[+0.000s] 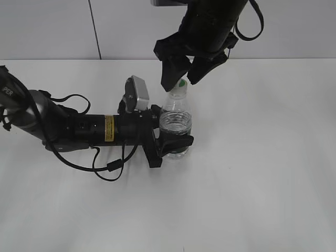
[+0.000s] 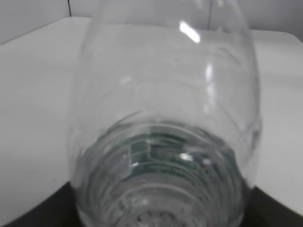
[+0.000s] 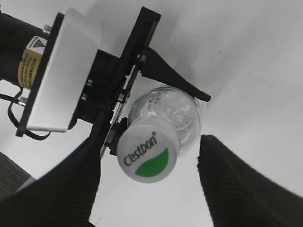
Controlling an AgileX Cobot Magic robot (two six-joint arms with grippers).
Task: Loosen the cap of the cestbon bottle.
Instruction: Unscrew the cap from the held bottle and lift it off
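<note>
Filling my left wrist view, the cestbon bottle (image 2: 163, 132) stands on the white table (image 1: 262, 173), pinched by my left gripper (image 1: 170, 140). My right gripper (image 1: 185, 73) hovers spread around the cap (image 3: 148, 154), not touching.

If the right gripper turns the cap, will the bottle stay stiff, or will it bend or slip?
The bottle is thin clear plastic, so its wall may dent under the left gripper, which clamps its body. It looks nearly empty, so probably light. The smooth wall might slip when the cap is twisted.
</note>
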